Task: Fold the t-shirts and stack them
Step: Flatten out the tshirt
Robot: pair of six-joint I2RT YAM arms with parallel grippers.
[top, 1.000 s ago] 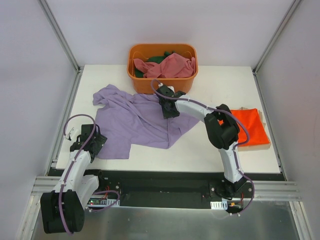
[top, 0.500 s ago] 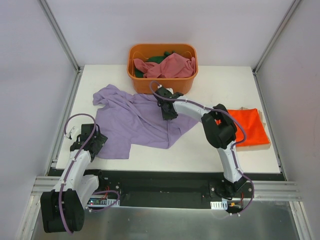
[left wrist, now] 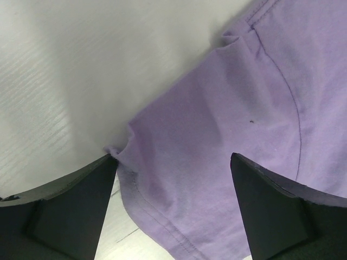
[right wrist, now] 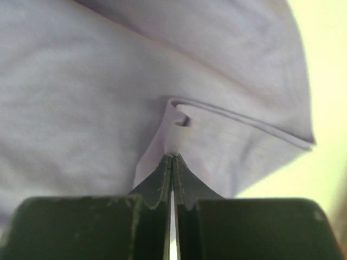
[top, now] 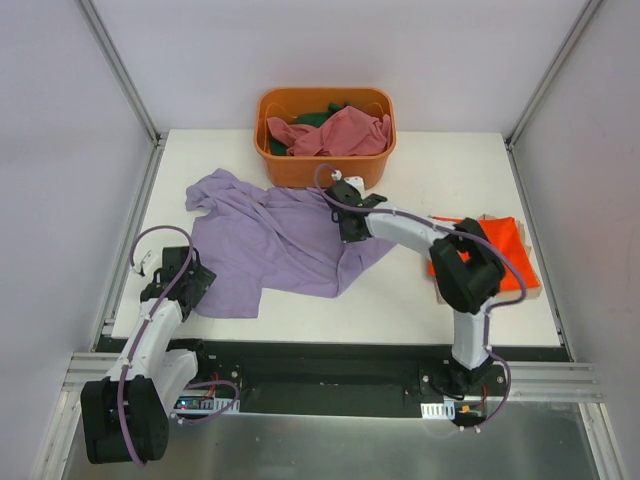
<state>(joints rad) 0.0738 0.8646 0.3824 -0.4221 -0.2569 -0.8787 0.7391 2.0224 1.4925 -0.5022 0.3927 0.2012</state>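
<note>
A lavender t-shirt (top: 270,240) lies spread and rumpled on the white table, left of centre. My right gripper (top: 350,228) is at its right side; in the right wrist view the gripper (right wrist: 173,156) is shut on a raised fold of the lavender cloth (right wrist: 81,97). My left gripper (top: 192,285) sits at the shirt's near left corner. It (left wrist: 172,162) stands open, its fingers either side of the hemmed corner (left wrist: 217,108). An orange-red t-shirt (top: 505,250) lies folded at the right, partly hidden by my right arm. A pink t-shirt (top: 340,130) and a dark green one (top: 315,117) fill the tub.
The orange plastic tub (top: 300,95) stands at the table's back edge, just behind the right gripper. Grey side walls and metal rails border the white table (top: 430,170) on the left and right.
The right gripper slid a little to the right along the lavender shirt and shut on a fold of it. Its elbow swung right over the orange-red shirt. The left arm stayed put.
</note>
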